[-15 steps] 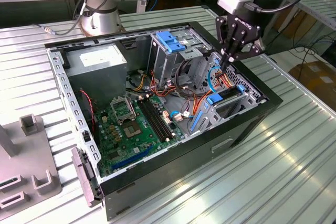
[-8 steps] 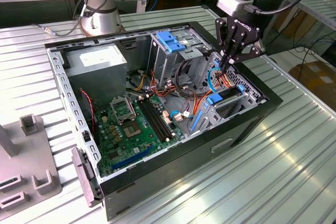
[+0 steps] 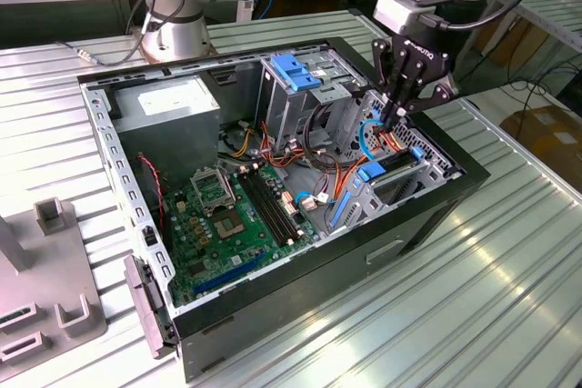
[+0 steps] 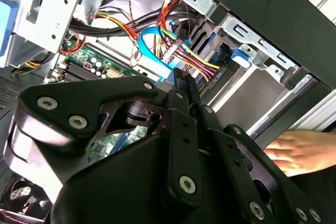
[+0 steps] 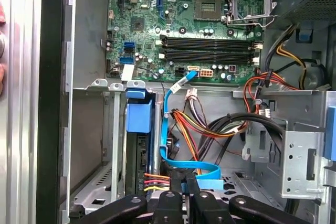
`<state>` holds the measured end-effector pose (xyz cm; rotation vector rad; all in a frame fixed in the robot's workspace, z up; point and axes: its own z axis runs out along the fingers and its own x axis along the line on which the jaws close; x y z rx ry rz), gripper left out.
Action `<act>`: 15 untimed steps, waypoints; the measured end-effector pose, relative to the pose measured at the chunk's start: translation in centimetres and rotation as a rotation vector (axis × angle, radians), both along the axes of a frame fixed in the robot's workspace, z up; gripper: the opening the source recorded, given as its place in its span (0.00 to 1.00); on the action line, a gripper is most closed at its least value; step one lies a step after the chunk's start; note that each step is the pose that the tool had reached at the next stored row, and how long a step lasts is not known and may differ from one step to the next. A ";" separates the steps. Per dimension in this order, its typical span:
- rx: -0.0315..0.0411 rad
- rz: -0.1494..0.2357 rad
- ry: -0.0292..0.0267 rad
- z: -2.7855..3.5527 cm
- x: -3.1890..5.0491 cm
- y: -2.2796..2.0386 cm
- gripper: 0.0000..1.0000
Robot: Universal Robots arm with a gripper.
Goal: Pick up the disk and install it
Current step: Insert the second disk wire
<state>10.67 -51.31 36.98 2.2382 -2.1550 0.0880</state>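
An open black desktop computer case point(image 3: 427, 215) is seen lying on its side on a ribbed metal counter point(image 3: 509, 306) in the exterior view, with its green motherboard point(image 3: 232, 215) exposed. The black gripper point(image 3: 393, 117) of the silver robot arm is lowered into the case at the exterior view's right, among a bundle of red, orange and yellow cables point(image 5: 194, 124) and a flat blue ribbon cable point(image 5: 173, 153). In both wrist views the jaws are shown pressed close together, with the flat blue ribbon cable apparently pinched between them.

The disk point(image 3: 397, 165), a flat dark drive carrying blue plastic rails, appears to be seated on edge in the lower metal bay beside the case's front wall, just beside and below the gripper; its label cannot be made out. In the first wrist view a blue plastic tab point(image 5: 138, 116) is seen at the top of that bay, and coloured wires are plugged in near its dark end.

A metal drive cage with a blue plastic top point(image 3: 296, 74) stands further inside the case, and a large grey power supply box point(image 3: 168, 111) is set in the far corner. A person's hand point(image 4: 296, 150) is rested just outside the case wall in the second wrist view.
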 end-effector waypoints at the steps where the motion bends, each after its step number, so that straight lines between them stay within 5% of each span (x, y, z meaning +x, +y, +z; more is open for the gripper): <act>1: -0.0024 0.000 0.0000 -0.08 0.00 0.00 0.18; 9: -0.0141 0.000 0.0000 -1.00 0.00 0.00 0.18; 15: -0.0151 0.000 0.0000 -1.05 -0.01 -0.22 0.10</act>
